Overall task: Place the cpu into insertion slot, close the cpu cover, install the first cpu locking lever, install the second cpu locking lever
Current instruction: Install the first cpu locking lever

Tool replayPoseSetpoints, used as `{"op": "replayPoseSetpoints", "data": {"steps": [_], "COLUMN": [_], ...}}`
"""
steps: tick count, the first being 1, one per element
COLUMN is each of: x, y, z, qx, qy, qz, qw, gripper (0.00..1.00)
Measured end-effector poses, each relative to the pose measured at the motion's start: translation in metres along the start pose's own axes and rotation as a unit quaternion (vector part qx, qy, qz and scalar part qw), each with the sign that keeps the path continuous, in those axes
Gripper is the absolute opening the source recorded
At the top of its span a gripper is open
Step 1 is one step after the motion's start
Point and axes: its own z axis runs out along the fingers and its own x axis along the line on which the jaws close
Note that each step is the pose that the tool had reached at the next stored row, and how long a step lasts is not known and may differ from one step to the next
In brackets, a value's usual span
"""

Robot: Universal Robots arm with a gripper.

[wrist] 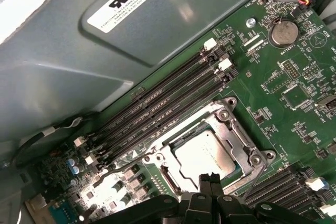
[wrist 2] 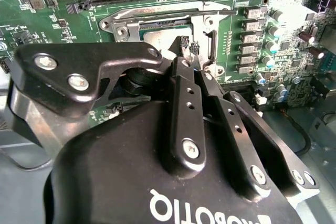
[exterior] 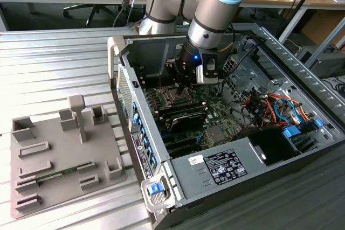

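The cpu point(wrist: 202, 153) lies flat in the insertion slot point(wrist: 169, 176), its silver top also showing in the second wrist view point(wrist 2: 160, 38). The cpu cover point(wrist: 234, 129) is down over it, framing the chip. One locking lever point(wrist: 258, 178) stands slanted off the socket's side; its bent end point(wrist 2: 212, 45) is right beside my fingertips. Along the memory-slot side runs another lever point(wrist 2: 173, 12). My gripper point(wrist: 210, 180) is shut, tips together just above the cpu's edge, nothing seen between them. In the exterior view the gripper point(exterior: 186, 85) hangs over the socket point(exterior: 173, 98) inside the computer case.
Long black memory slots point(wrist: 157, 103) run beside the socket. The case wall point(wrist: 157, 30) rises close behind them. A drive cage and coloured cables point(exterior: 275, 106) sit at the exterior view's right. A grey parts tray point(exterior: 59, 154) lies outside the case on the exterior view's left.
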Motion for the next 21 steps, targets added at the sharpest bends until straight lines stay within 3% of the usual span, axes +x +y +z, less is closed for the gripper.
{"op": "replayPoseSetpoints", "data": {"steps": [21], "x": [0.0], "y": [0.0], "z": [0.0], "qx": [0.0027], "qy": [-0.0012], "qz": [-0.039], "qw": [0.99925], "gripper": [0.11]}}
